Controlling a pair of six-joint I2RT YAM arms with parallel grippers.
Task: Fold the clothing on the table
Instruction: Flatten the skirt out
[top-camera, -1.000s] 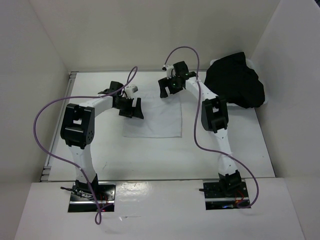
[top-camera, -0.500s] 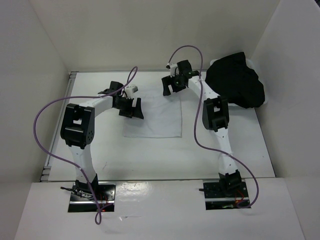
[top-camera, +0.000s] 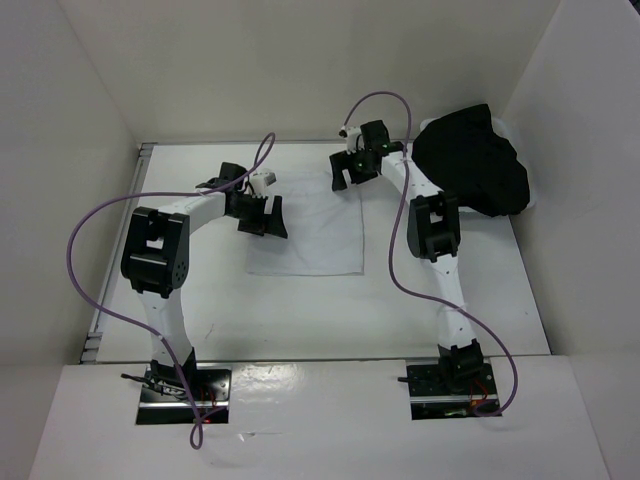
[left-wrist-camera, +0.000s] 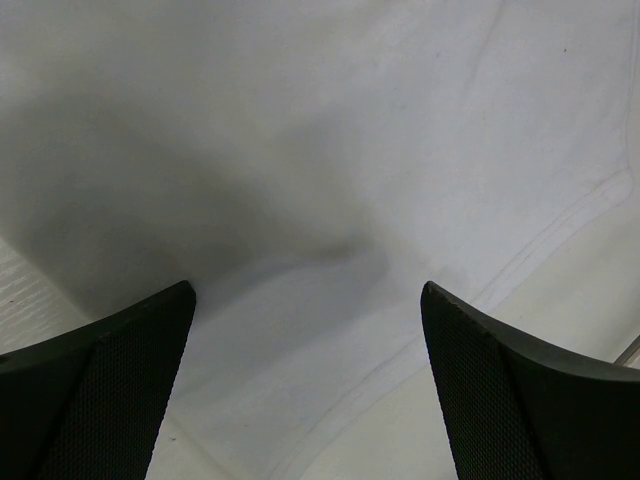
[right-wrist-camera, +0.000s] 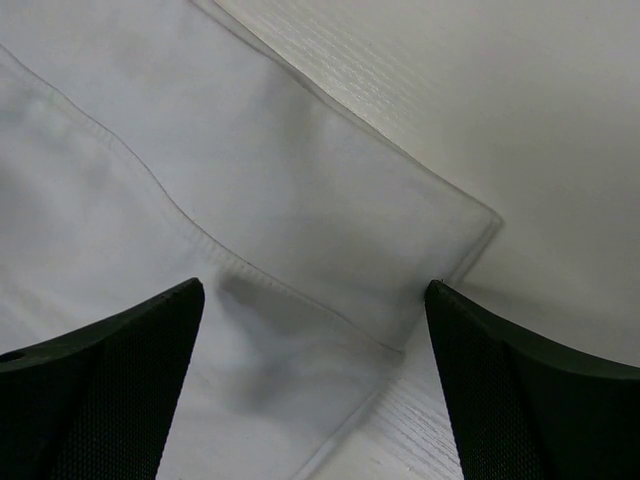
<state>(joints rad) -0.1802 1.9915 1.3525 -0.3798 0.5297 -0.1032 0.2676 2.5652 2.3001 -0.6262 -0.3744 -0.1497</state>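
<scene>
Hovering over the white clothing (top-camera: 315, 240), which lies spread flat on the table (top-camera: 300, 310), both grippers are released, jaws wide, nothing held. The left gripper (top-camera: 264, 226) hangs above the clothing's left edge. The right gripper (top-camera: 347, 177) sits over its far right corner, whose hemmed tip shows between the fingers in the wrist view, probably lined up to pinch that corner for a first fold. A black garment (top-camera: 470, 170) lies heaped well to the right of the clothing.
</scene>
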